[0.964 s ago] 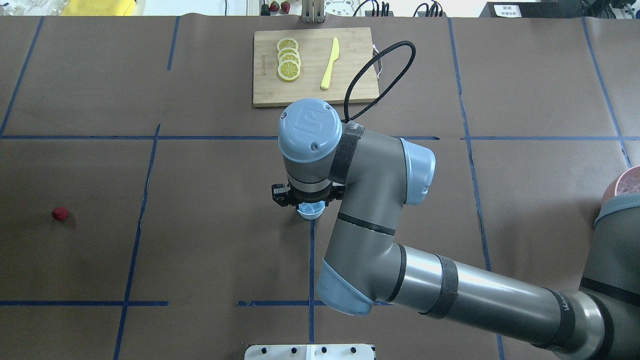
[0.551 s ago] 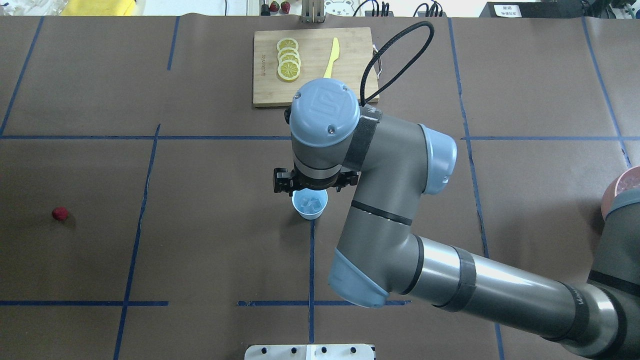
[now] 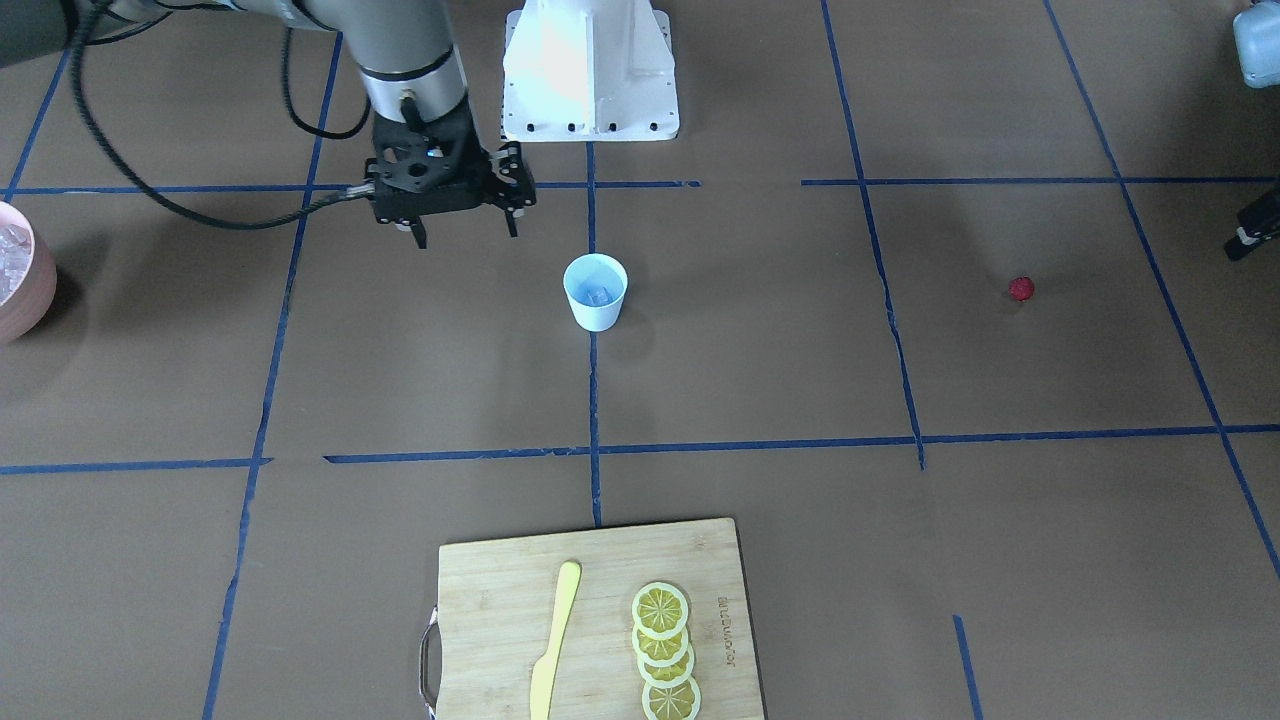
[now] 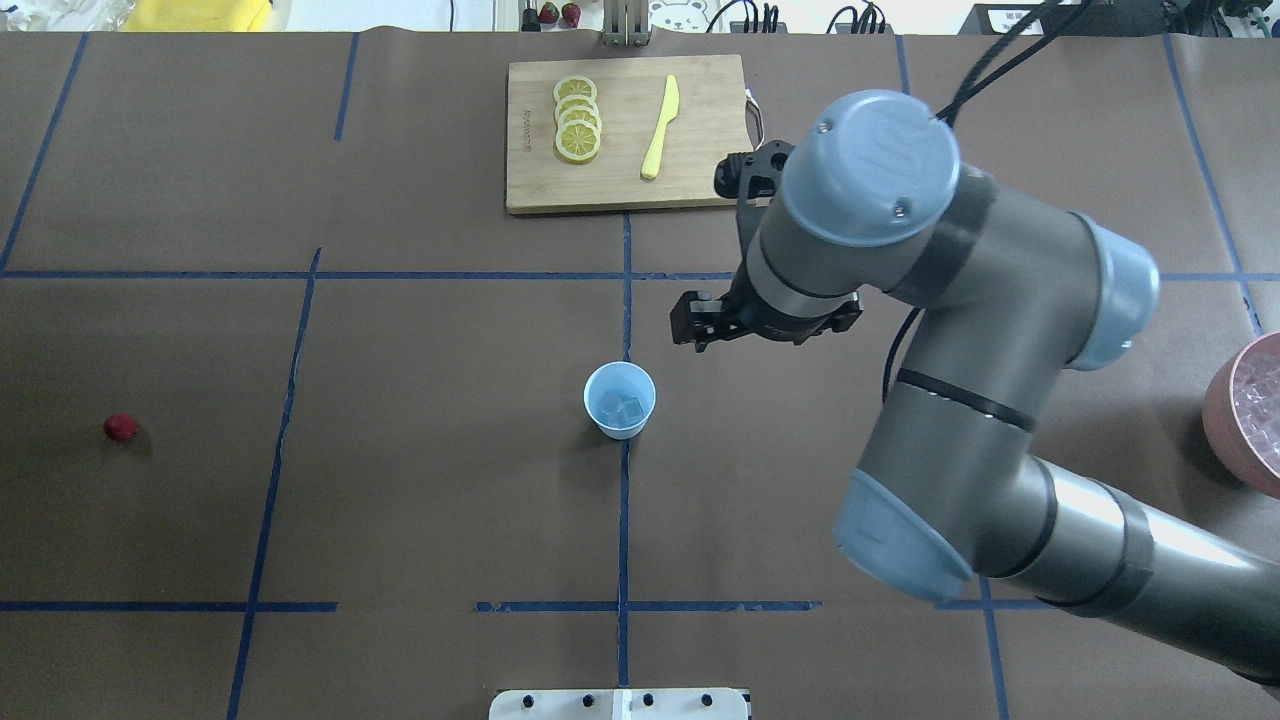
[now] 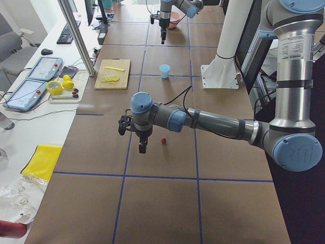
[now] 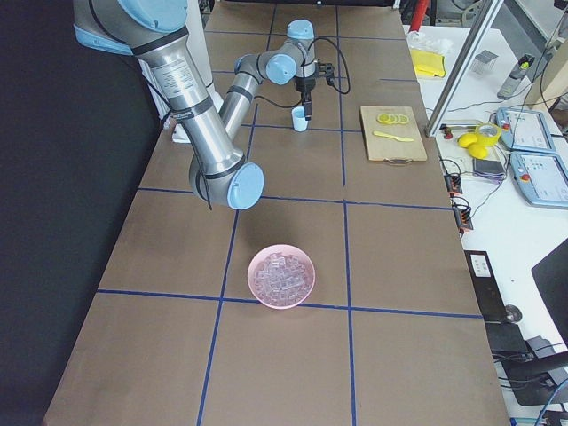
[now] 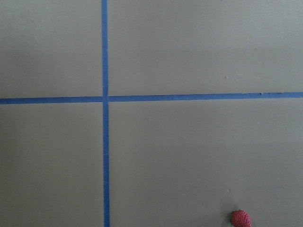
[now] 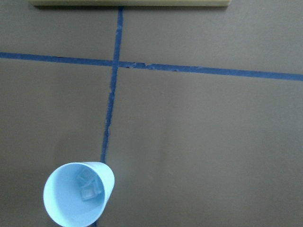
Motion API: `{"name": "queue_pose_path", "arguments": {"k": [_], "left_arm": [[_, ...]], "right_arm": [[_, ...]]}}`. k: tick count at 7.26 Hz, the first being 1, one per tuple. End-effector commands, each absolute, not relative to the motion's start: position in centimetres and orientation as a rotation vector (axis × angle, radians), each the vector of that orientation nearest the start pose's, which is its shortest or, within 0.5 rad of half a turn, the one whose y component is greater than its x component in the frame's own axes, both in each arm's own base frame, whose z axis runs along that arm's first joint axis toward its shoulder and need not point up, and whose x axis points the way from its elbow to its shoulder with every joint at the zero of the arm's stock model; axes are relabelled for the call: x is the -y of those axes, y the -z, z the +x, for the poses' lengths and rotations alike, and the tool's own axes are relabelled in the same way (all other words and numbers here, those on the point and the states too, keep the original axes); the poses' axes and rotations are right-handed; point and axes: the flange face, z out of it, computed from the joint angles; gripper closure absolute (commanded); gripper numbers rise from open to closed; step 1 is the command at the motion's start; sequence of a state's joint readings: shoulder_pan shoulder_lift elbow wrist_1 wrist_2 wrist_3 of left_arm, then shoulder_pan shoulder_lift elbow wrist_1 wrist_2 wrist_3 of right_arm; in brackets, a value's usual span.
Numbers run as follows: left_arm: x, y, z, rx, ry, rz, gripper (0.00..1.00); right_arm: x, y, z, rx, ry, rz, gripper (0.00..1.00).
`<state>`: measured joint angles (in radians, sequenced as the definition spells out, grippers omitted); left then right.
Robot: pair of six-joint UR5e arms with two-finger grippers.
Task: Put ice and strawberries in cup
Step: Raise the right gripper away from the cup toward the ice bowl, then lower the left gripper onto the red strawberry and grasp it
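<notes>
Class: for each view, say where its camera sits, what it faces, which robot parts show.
Front-facing: across table, facing base; right gripper.
Overhead: behind, looking down; right arm.
Left: table's end; left gripper near.
Right: opposite end; right arm near.
Left wrist: down at strawberry; no body.
Right wrist: down at cup; no body.
Overhead and right wrist share the cup.

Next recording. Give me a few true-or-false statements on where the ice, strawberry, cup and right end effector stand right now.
1. The cup holds ice. True.
2. The strawberry is in the cup. False: it lies on the table, far from the cup.
3. The right end effector grips the cup. False: it is open, empty and apart from the cup.
4. The lemon slices lie on the cutting board beside a knife. True.
5. The pink bowl is empty. False: it holds ice cubes.
</notes>
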<state>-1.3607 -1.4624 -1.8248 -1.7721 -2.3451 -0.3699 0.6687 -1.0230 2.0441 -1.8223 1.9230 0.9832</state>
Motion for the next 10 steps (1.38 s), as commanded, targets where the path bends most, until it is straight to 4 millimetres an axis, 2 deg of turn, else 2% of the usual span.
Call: {"name": "queue_pose_path", "arguments": {"k": [1, 2, 4, 6, 7, 8, 10], "left_arm": [[43.2, -56.9, 9.2, -0.837, 0.109, 0.127, 0.0], [42.5, -56.5, 13.1, -0.832, 0.136, 0.112, 0.0], [41.0, -56.2, 19.4, -0.798, 0.154, 0.076, 0.0], [39.9, -56.8, 22.5, -0.77, 0.136, 0.063, 0.0], [39.4, -56.8, 23.6, -0.767, 0.148, 0.055, 0.0], [39.2, -57.5, 24.2, -0.765, 0.143, 0.061, 0.0], [40.6, -58.6, 25.5, -0.766, 0.141, 0.067, 0.0]], "right_arm": [[43.9, -23.3, -32.1, 0.762, 0.094, 0.214, 0.01], [45.1, -24.5, -28.9, 0.767, 0.101, 0.209, 0.01], [46.3, -28.4, -22.3, 0.743, 0.133, 0.221, 0.01], [46.8, -33.2, -16.9, 0.734, 0.169, 0.234, 0.01], [46.6, -34.4, -15.8, 0.744, 0.159, 0.23, 0.01], [46.4, -34.9, -15.7, 0.748, 0.157, 0.237, 0.01], [46.5, -35.1, -15.7, 0.745, 0.152, 0.233, 0.01]]}}
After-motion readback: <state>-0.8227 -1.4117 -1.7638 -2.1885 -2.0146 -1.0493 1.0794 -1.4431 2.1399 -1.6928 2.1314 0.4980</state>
